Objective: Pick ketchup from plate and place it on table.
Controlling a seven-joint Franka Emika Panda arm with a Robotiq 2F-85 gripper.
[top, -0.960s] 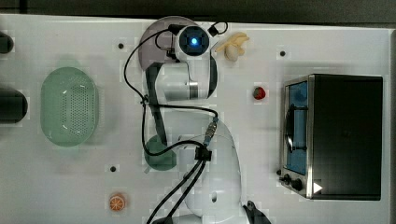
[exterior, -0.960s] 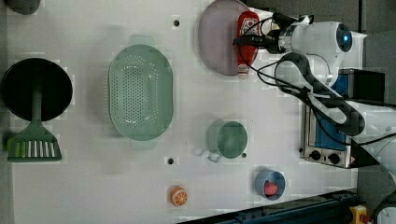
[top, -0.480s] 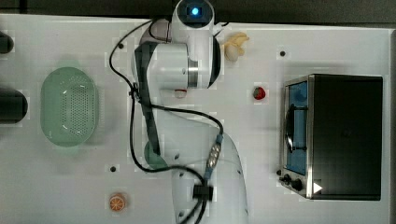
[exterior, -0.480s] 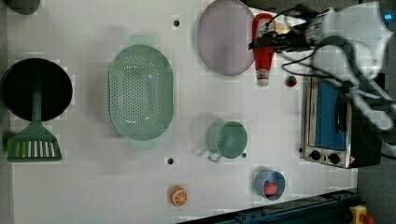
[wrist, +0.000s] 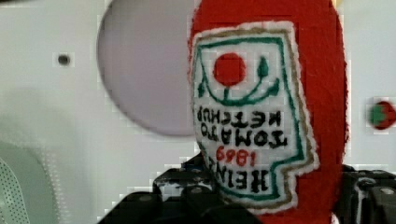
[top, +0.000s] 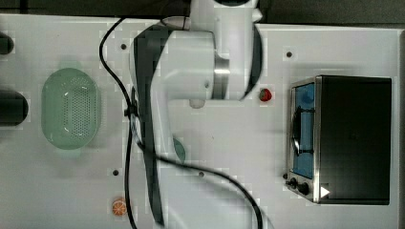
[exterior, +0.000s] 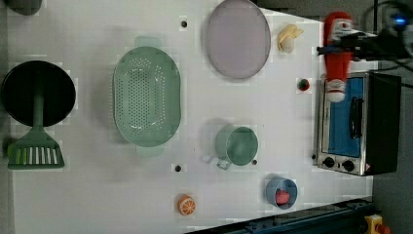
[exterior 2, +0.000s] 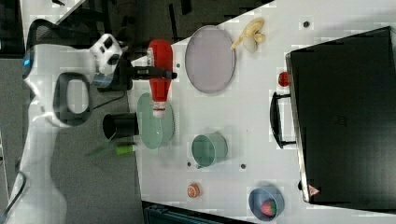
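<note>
The ketchup (exterior: 337, 68) is a red plush bottle with a white cap and a stitched label (wrist: 252, 116). My gripper (exterior: 339, 48) is shut on the ketchup around its middle and holds it well above the table (exterior: 97, 185). In the left view it hangs over the toaster oven's edge, to the right of the plate (exterior: 237, 38). The right view has the bottle (exterior 2: 160, 53) crossed by the dark fingers (exterior 2: 140, 73), cap pointing down the picture. The mauve plate (exterior 2: 209, 58) lies bare on the table, and part of the plate (wrist: 144, 74) lies behind the bottle in the wrist view.
A pale green basket (exterior: 146, 95), a green cup (exterior: 237, 145), a toaster oven (exterior: 358, 122), a strawberry (exterior: 303, 85), a pale yellow item (exterior: 289, 38), a blue bowl (exterior: 281, 193), an orange slice (exterior: 186, 205) and a black pan with a spatula (exterior: 38, 97) stand around.
The arm has lifted the ketchup off the plate and carried it up and toward the left view's right. The plate is now bare.
</note>
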